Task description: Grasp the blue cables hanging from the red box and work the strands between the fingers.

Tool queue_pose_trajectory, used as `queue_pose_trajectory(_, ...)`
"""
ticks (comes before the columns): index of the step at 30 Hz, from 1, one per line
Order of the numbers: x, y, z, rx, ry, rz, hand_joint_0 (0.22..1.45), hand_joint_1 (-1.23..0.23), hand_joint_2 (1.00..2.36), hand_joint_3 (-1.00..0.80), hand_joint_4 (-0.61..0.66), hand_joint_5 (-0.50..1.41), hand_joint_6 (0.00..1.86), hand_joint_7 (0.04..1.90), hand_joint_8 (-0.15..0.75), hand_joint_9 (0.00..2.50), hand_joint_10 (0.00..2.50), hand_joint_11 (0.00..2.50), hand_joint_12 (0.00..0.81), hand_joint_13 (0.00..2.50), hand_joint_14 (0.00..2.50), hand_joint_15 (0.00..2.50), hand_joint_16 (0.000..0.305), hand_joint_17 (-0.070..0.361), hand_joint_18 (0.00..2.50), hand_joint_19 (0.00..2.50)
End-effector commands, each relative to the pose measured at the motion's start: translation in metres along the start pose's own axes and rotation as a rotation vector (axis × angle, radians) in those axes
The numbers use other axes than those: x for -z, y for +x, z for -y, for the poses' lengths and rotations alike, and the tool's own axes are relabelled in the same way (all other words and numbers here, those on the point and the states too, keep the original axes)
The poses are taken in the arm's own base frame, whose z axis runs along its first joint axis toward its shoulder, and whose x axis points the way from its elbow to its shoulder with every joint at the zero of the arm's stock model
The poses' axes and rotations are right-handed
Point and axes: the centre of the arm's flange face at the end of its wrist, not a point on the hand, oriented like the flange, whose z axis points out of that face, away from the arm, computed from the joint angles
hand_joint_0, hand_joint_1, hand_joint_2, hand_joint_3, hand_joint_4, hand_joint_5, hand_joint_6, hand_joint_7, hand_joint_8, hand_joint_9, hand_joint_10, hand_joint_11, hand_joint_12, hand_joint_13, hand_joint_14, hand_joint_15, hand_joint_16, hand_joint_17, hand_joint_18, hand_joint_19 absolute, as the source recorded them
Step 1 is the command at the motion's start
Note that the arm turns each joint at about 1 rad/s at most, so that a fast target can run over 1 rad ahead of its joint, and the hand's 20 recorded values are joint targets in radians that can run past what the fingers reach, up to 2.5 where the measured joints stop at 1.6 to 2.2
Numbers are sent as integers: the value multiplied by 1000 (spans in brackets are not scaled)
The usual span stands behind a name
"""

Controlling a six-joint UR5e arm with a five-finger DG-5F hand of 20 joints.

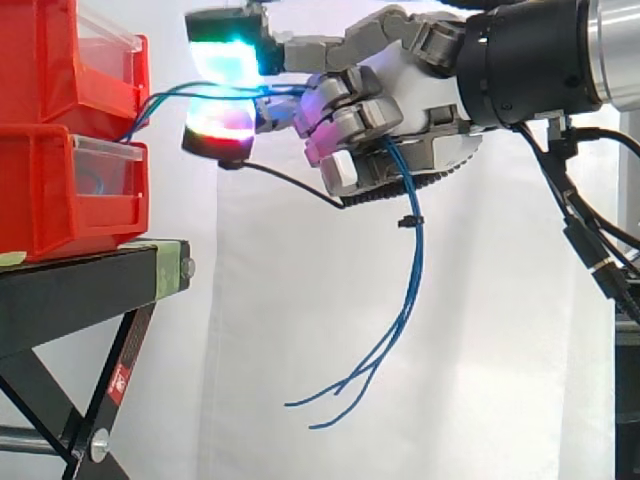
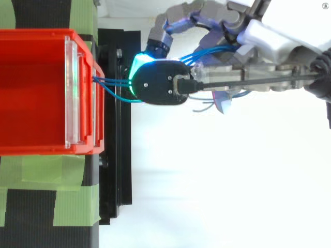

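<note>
**Hand state.** My hand [image 1: 400,85] is closed on the blue cables [image 1: 410,270]. The strands pass between two glowing pads, the cyan-green upper pad [image 1: 225,55] and the red-magenta lower pad [image 1: 215,130]. My remaining fingers are curled round the bundle nearer the palm.

**Where the cables are.**
- Side view: they leave the front of the red box [image 1: 60,80] at the 8 o'clock side of the pinch.
- They bridge a short open gap and then thread through my hand.
- The box sits on the black stand [image 1: 90,285].
- Top view: the strands [image 2: 111,85] fan slightly as they come out of the box front.

**Axis and heading.**
- From box to pads, the long axis runs about 8 to 2 o'clock and rises steeply toward the hand.
- Past the palm the bundle turns down. The free tails hang toward 6 o'clock and sweep to about 7 at their ends, where they splay apart.
- A small black tie [image 1: 405,222] binds them just below the hand.

**Doing the step well (my judgement).**
- The span between box and pads looks bowed, with some slack, but I should not pull far toward 3 o'clock, which could drag the box off the stand.
- Pad pressure should stay light so the strands can roll.
- The pads should slide against each other across the cable axis, not along it.
- The curled fingers should act as the anchor.
- Risk: the strands bunch under one pad and slip out sideways.
</note>
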Motion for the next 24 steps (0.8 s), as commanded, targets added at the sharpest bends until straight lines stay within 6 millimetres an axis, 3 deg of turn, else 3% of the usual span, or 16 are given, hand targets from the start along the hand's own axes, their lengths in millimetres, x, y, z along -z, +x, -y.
queue_pose_trajectory(1,0,0,-2,11,-2,-1,1105,-846,1009,-775,147,-43,1259,1008,499,1727,2500,2500,588,1855,2500,1564,232,174,2458,721)
queue_pose_trajectory(4,0,0,-2,11,-2,-1,1088,-859,1000,-998,146,-59,1306,983,499,1727,2500,2500,588,1855,2500,1564,232,174,2458,721)
queue_pose_trajectory(9,0,0,-2,12,-2,-1,1252,-778,1010,-631,90,-40,1264,998,499,1727,2500,2500,588,1855,2500,1564,232,174,2458,721)
queue_pose_trajectory(10,0,0,-2,11,-3,0,1215,-697,1014,-434,143,143,1008,1083,499,1727,2500,2500,588,1855,2500,1564,232,174,2458,721)
queue_pose_trajectory(12,0,-1,-1,14,-2,2,1171,-648,1012,-351,181,224,803,1144,499,1727,2500,2500,588,1855,2500,1564,232,174,2458,721)
queue_pose_trajectory(14,0,-1,-1,15,-2,2,1060,-661,1004,-297,210,284,340,1264,499,1727,2500,2500,588,1855,2500,1564,232,174,2458,721)
queue_pose_trajectory(15,0,-1,-1,17,-2,2,1013,-660,1005,-337,221,286,260,1287,499,1727,2500,2500,588,1855,2500,1564,232,174,2458,721)
queue_pose_trajectory(17,0,-1,-1,17,-2,2,849,-605,1010,-644,205,292,107,1362,499,1727,2500,2500,588,1855,2500,1564,232,174,2458,721)
queue_pose_trajectory(24,1,-1,0,26,8,2,751,-606,1003,-886,214,264,163,1356,499,1727,2500,2500,588,1855,2500,1564,232,174,2458,721)
